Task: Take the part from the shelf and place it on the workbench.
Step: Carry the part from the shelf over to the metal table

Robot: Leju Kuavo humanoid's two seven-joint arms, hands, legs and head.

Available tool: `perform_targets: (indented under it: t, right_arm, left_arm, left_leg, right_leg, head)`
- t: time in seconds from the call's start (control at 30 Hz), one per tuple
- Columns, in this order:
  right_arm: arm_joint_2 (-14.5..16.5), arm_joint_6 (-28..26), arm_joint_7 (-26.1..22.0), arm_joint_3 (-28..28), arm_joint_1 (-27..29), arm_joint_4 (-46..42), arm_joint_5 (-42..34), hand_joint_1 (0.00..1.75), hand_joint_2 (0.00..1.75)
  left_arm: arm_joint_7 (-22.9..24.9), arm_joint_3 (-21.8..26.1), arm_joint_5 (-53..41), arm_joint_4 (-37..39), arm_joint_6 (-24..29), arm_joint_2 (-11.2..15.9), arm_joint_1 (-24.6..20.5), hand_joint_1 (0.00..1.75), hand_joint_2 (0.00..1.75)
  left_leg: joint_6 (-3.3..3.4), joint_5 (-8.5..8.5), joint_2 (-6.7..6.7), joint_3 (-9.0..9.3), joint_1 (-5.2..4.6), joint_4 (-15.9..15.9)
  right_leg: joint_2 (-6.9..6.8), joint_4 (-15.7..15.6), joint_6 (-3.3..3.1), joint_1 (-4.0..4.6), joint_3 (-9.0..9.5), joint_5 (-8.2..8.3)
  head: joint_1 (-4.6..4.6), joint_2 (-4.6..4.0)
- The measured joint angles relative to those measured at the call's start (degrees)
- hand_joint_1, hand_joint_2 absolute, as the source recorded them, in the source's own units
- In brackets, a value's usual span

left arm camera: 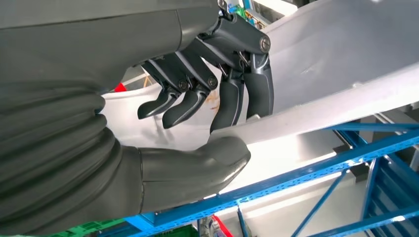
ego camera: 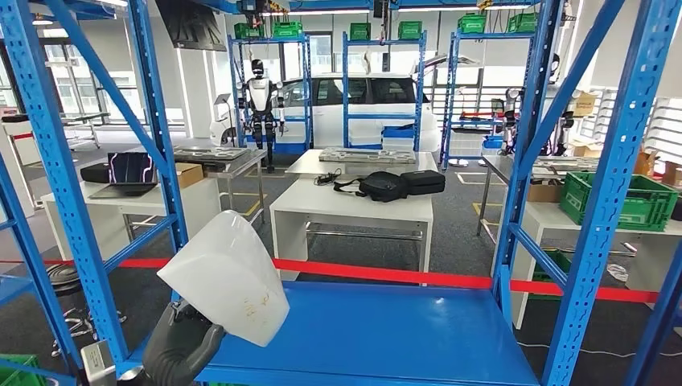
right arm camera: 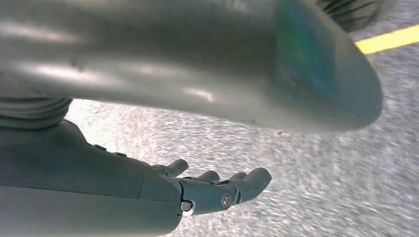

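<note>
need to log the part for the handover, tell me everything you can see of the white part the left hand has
The white part is a smooth, curved shell, like moulded plastic, with a rounded top edge, a raised rim and faint brownish marks on its face. It is held tilted above the left end of the blue shelf; whether its lower edge touches the shelf cannot be told. The left hand grips its rim, thumb on one side and the dark fingers on the other. Nothing else touches it.

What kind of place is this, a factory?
Probably a workshop or robot test hall: tall blue shelves carrying green crates, white workbenches, a white car and another humanoid robot standing at the back.
</note>
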Motion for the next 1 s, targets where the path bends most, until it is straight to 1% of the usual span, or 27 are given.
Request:
perform_targets:
  t: [0.07, 0.1, 0.13, 0.17, 0.2, 0.23, 0.27, 0.3, 0.33, 0.37, 0.4, 0.43, 0.47, 0.5, 0.57, 0.6, 0.63, 0.67, 0.7, 0.73, 0.77, 0.8, 0.83, 0.87, 0.93, 0.97, 1.0]
  right_arm:
    - [0.05, 0.20, -0.69, -0.18, 0.11, 0.00, -0.11, 0.00, 0.00]
    - [0.05, 0.27, -1.12, -0.24, 0.11, 0.00, -0.03, 0.00, 0.00]
    - [0.04, 0.33, -1.55, -0.26, 0.10, 0.00, 0.08, 0.00, 0.00]
    - [0.04, 0.36, -2.00, -0.26, 0.09, 0.00, 0.20, 0.00, 0.00]
    - [0.04, 0.37, -2.38, -0.26, 0.07, 0.00, 0.30, 0.00, 0.00]
    - [0.04, 0.37, -2.65, -0.26, 0.03, 0.00, 0.36, 0.00, 0.00]
    - [0.04, 0.37, -2.85, -0.26, -0.04, 0.00, 0.40, 0.00, 0.00]
    - [0.04, 0.41, -2.97, -0.26, -0.09, 0.00, 0.49, 0.00, 0.00]
    - [0.04, 0.46, -3.08, -0.27, -0.15, 0.00, 0.63, 0.00, 0.00]
    - [0.04, 0.55, -3.17, -0.27, -0.19, 0.00, 0.80, 0.00, 0.00]
    - [0.03, 0.65, -3.27, -0.28, -0.20, 0.00, 0.95, 0.00, 0.00]
    - [0.03, 0.76, -3.41, -0.28, -0.29, 0.00, 1.04, 0.00, 0.00]
    - [0.00, 0.85, -3.54, -0.29, -0.40, 0.00, 1.05, 0.00, 0.00]
    - [-0.03, 0.91, -3.66, -0.30, -0.49, 0.00, 1.04, 0.00, 0.00]
    - [-0.08, 0.85, -3.18, -0.33, -0.60, 0.00, 1.05, 0.00, 0.00]
    - [-0.09, 0.78, -2.64, -0.35, -0.58, 0.00, 1.07, 0.00, 0.00]
    - [-0.09, 0.72, -2.01, -0.38, -0.56, 0.00, 1.09, 0.00, 0.00]
    - [-0.09, 0.68, -1.55, -0.43, -0.54, 0.00, 1.10, 0.00, 0.00]
    - [-0.09, 0.67, -1.31, -0.51, -0.55, 0.00, 1.10, 0.00, 0.00]
    - [-0.09, 0.67, -1.21, -0.58, -0.58, 0.00, 1.10, 0.00, 0.00]
    - [-0.09, 0.67, -1.19, -0.66, -0.61, 0.00, 1.10, 0.00, 0.00]
    - [-0.09, 0.68, -1.19, -0.72, -0.63, 0.00, 1.10, 0.00, 0.00]
    - [-0.10, 0.68, -1.18, -0.75, -0.66, 0.00, 1.10, 0.00, 0.00]
    - [-0.09, 0.68, -1.18, -0.78, -0.67, 0.00, 1.10, 0.00, 0.00]
    - [-0.08, 0.70, -1.13, -0.80, -0.52, 0.00, 1.10, 0.00, 0.00]
    - [-0.06, 0.72, -1.07, -0.81, -0.39, 0.00, 1.10, 0.00, 0.00]
    - [-0.02, 0.73, -1.01, -0.81, -0.26, 0.00, 1.09, 0.00, 0.00]
  left_arm:
    - [-0.25, -0.01, 0.09, 0.07, -0.13, 0.04, 0.07, 1.75, 1.75]
    - [-0.32, -0.01, 0.17, 0.08, -0.16, 0.06, 0.15, 1.75, 1.75]
    - [-0.34, -0.01, 0.25, 0.08, -0.16, 0.07, 0.22, 1.75, 1.75]
    - [-0.35, -0.01, 0.32, 0.08, -0.15, 0.10, 0.28, 1.75, 1.75]
    - [-0.35, 0.00, 0.38, 0.08, -0.12, 0.17, 0.31, 1.75, 1.75]
    - [-0.33, 0.01, 0.44, 0.05, -0.09, 0.25, 0.31, 1.75, 1.75]
    - [-0.30, 0.05, 0.57, -0.04, -0.02, 0.36, 0.28, 1.75, 1.75]
    - [-0.22, 0.10, 0.71, -0.13, 0.07, 0.47, 0.24, 1.75, 1.75]
    - [-0.09, 0.14, 0.85, -0.20, 0.19, 0.55, 0.16, 1.75, 1.75]
    - [0.13, 0.18, 0.95, -0.20, 0.38, 0.61, 0.07, 1.75, 1.75]
    - [0.37, 0.19, 1.00, -0.14, 0.63, 0.65, 0.02, 1.75, 1.75]
    - [0.60, 0.23, 1.02, -0.09, 0.90, 0.73, 0.02, 1.75, 1.75]
    - [0.79, 0.30, 0.97, -0.10, 1.20, 0.86, 0.16, 1.75, 1.75]
    - [0.88, 0.42, 0.82, -0.22, 1.45, 1.01, 0.46, 1.75, 1.75]
    - [0.76, 0.71, -0.15, -0.62, 1.95, 1.19, 1.68, 1.75, 1.75]
    - [0.52, 0.81, -0.85, -0.78, 2.13, 1.20, 2.53, 1.75, 1.75]
    - [0.25, 0.86, -1.56, -0.86, 2.26, 1.20, 3.39, 1.75, 1.75]
    - [-0.02, 0.90, -2.10, -0.88, 2.31, 1.20, 4.11, 1.75, 1.75]
    - [-0.23, 0.96, -2.46, -0.89, 2.32, 1.20, 4.59, 1.75, 1.75]
    - [-0.35, 1.02, -2.66, -0.94, 2.33, 1.20, 4.84, 1.75, 1.75]
    - [-0.42, 1.09, -2.77, -1.07, 2.33, 1.20, 4.94, 1.75, 1.75]
    - [-0.51, 1.16, -2.82, -1.25, 2.34, 1.18, 4.99, 1.75, 1.75]
    - [-0.56, 1.22, -2.87, -1.42, 2.34, 1.17, 5.01, 1.75, 1.75]
    - [-0.62, 1.27, -2.93, -1.56, 2.36, 1.15, 5.05, 1.75, 1.75]
    - [-0.67, 1.32, -3.09, -1.60, 2.39, 1.08, 5.10, 1.75, 1.75]
    - [-0.67, 1.33, -3.14, -1.58, 2.40, 1.01, 5.11, 1.75, 1.75]
    - [-0.66, 1.33, -3.17, -1.57, 2.42, 0.93, 5.11, 1.75, 1.75]
  left_leg:
    - [0.40, 1.48, 0.09, -1.78, -0.04, 0.14]
    - [0.38, 2.22, 0.11, -2.84, -0.05, 0.29]
    - [0.30, 2.90, 0.14, -3.93, -0.03, 0.49]
    - [0.14, 3.53, 0.17, -5.06, 0.04, 0.78]
    - [-0.07, 4.08, 0.19, -6.13, 0.14, 1.15]
    - [-0.33, 4.56, 0.20, -7.11, 0.23, 1.63]
    - [-0.64, 4.96, 0.19, -8.00, 0.24, 2.18]
    - [-0.99, 5.34, 0.20, -8.59, 0.20, 2.58]
    - [-1.37, 5.72, 0.20, -8.95, 0.15, 2.85]
    - [-1.77, 6.17, 0.19, -9.13, 0.13, 2.87]
    - [-2.18, 6.64, 0.18, -9.19, 0.18, 2.72]
    - [-2.55, 6.53, 0.10, -9.42, 0.30, 2.84]
    - [-2.88, 5.45, 0.02, -9.85, 0.40, 3.55]
    - [-3.18, 3.36, -0.06, -10.50, 0.49, 5.25]
    - [-3.64, -2.35, -0.12, -12.08, 0.59, 11.68]
    - [-3.80, -4.11, -0.12, -12.59, 0.62, 15.20]
    - [-3.88, -4.54, -0.12, -12.58, 0.64, 17.72]
    - [-3.87, -3.74, -0.13, -11.81, 0.66, 18.58]
    - [-3.76, -2.24, -0.13, -10.05, 0.67, 17.35]
    - [-3.57, -1.06, -0.15, -7.27, 0.67, 14.26]
    - [-3.33, -1.04, -0.21, -3.85, 0.57, 9.87]
    - [-2.99, -1.55, -0.31, -0.93, 0.41, 5.85]
    - [-2.62, -2.33, -0.39, 0.95, 0.21, 2.77]
    - [-2.17, -2.86, -0.45, 1.68, -0.09, 1.08]
    - [-1.03, -1.84, -0.32, 0.84, -0.29, 0.45]
    - [-0.42, -1.12, -0.21, 0.39, -0.28, 0.34]
    - [0.09, -0.31, -0.10, -0.23, -0.18, 0.21]
  right_leg:
    - [-0.04, 6.94, 0.30, -0.02, -1.76, -5.80]
    - [-0.05, 10.39, 0.46, -0.04, -2.31, -7.23]
    - [-0.06, 12.60, 0.59, -0.06, -2.20, -7.18]
    - [-0.08, 13.02, 0.69, -0.07, -1.23, -5.97]
    - [-0.11, 11.39, 0.75, -0.11, 0.73, -4.38]
    - [-0.14, 8.15, 0.79, -0.17, 3.54, -3.44]
    - [-0.13, 3.89, 0.70, -0.10, 6.62, -3.74]
    - [-0.07, 0.54, 0.46, -0.02, 8.90, -4.51]
    - [0.01, -1.73, 0.15, 0.09, 10.29, -5.47]
    - [0.07, -2.76, -0.30, 0.28, 10.70, -5.94]
    - [0.05, -2.69, -0.78, 0.28, 10.31, -5.51]
    - [-0.09, -2.82, -1.25, 0.25, 9.92, -4.98]
    - [-0.22, -2.96, -1.77, 0.20, 9.40, -4.31]
    - [-0.34, -3.11, -2.18, 0.12, 8.73, -3.58]
    - [-0.41, -3.13, -2.54, 0.14, 7.25, -2.22]
    - [-0.42, -3.11, -2.53, 0.18, 6.41, -1.50]
    - [-0.44, -3.07, -2.46, 0.21, 5.54, -0.75]
    - [-0.47, -3.04, -2.37, 0.23, 4.64, -0.02]
    - [-0.49, -3.02, -2.23, 0.25, 3.72, 0.70]
    - [-0.50, -2.99, -2.06, 0.26, 2.95, 1.40]
    - [-0.47, -2.96, -1.81, 0.31, 2.29, 2.04]
    - [-0.44, -2.99, -1.53, 0.32, 1.88, 2.65]
    - [-0.42, -3.08, -1.20, 0.29, 1.69, 3.23]
    - [-0.39, -3.32, -0.79, 0.17, 1.61, 3.84]
    - [-0.35, -3.74, 0.06, -0.13, 1.36, 4.54]
    - [-0.31, -3.30, 0.42, -0.23, 0.95, 3.62]
    - [-0.28, -1.83, 0.70, -0.25, 0.30, 1.46]
  head:
    - [0.11, 0.01]
    - [0.15, 0.01]
    - [0.17, 0.01]
    - [0.20, 0.01]
    - [0.23, 0.01]
    - [0.25, 0.01]
    - [0.28, 0.01]
    - [0.26, 0.01]
    - [0.25, 0.01]
    - [0.22, 0.01]
    - [0.18, 0.01]
    - [0.20, 0.00]
    - [0.16, -0.01]
    - [0.14, -0.01]
    - [0.05, 0.00]
    - [0.03, 0.01]
    - [0.01, 0.01]
    - [0.00, 0.01]
    - [-0.01, 0.01]
    - [-0.02, 0.01]
    - [-0.03, 0.01]
    - [-0.01, 0.01]
    - [-0.01, 0.00]
    - [0.02, 0.00]
    - [0.03, -0.01]
    - [0.05, -0.01]
    - [0.08, -0.01]
